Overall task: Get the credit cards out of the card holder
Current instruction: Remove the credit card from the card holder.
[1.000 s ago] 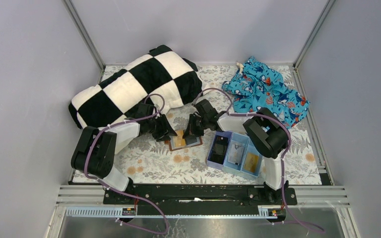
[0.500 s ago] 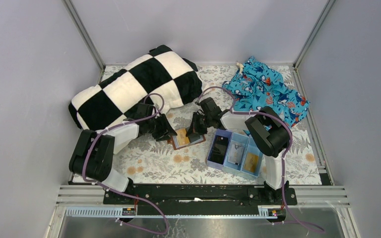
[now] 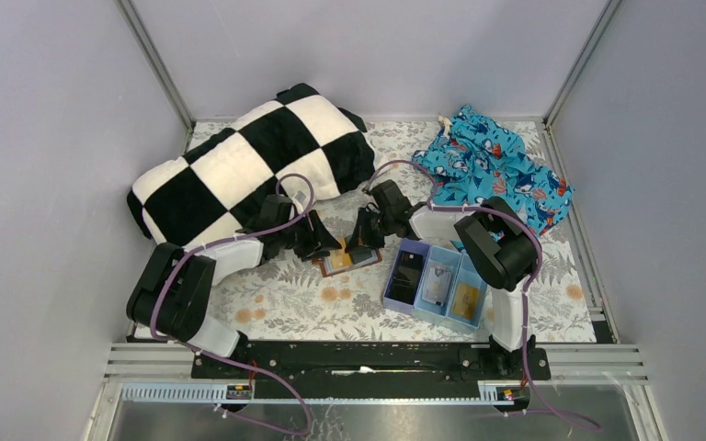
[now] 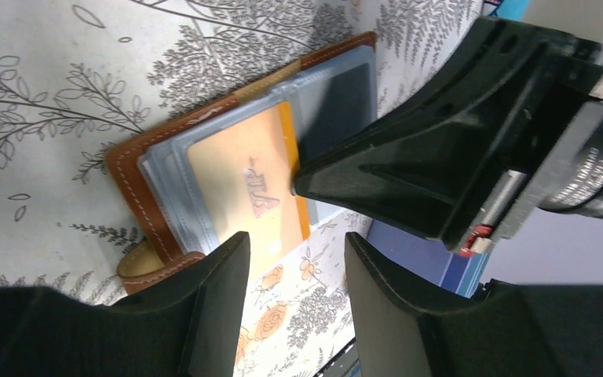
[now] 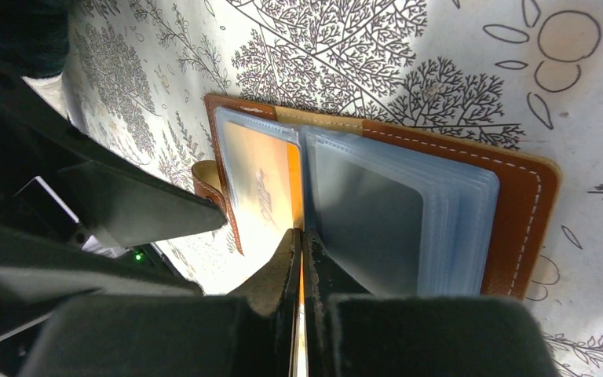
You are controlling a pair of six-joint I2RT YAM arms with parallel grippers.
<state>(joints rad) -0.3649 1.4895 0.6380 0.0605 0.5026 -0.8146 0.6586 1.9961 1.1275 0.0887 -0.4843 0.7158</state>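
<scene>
The brown card holder [image 3: 347, 262] lies open on the floral cloth, its grey-blue sleeves up; it shows in the left wrist view [image 4: 129, 184] and the right wrist view [image 5: 518, 204]. An orange-gold credit card [image 5: 255, 181] sticks out of its left sleeve [image 4: 239, 184]. My right gripper [image 5: 298, 236] is shut on that card's edge [image 3: 360, 246]. My left gripper [image 4: 294, 267] is open and empty, just off the holder's clasp side [image 3: 324, 246]. A pale card [image 3: 438, 281] and another orange-gold card [image 3: 465, 299] lie in the light blue tray.
The light blue three-compartment tray [image 3: 395, 299] stands right of the holder, with a black blocky item [image 3: 408, 273] in its left compartment. A black-and-white checked pillow [image 3: 257, 161] lies behind the left arm. A blue patterned cloth [image 3: 496, 170] lies at the back right.
My left gripper has moved right, closer to the card holder. My right gripper shifted slightly back, staying at the card, and the holder turned a little.
</scene>
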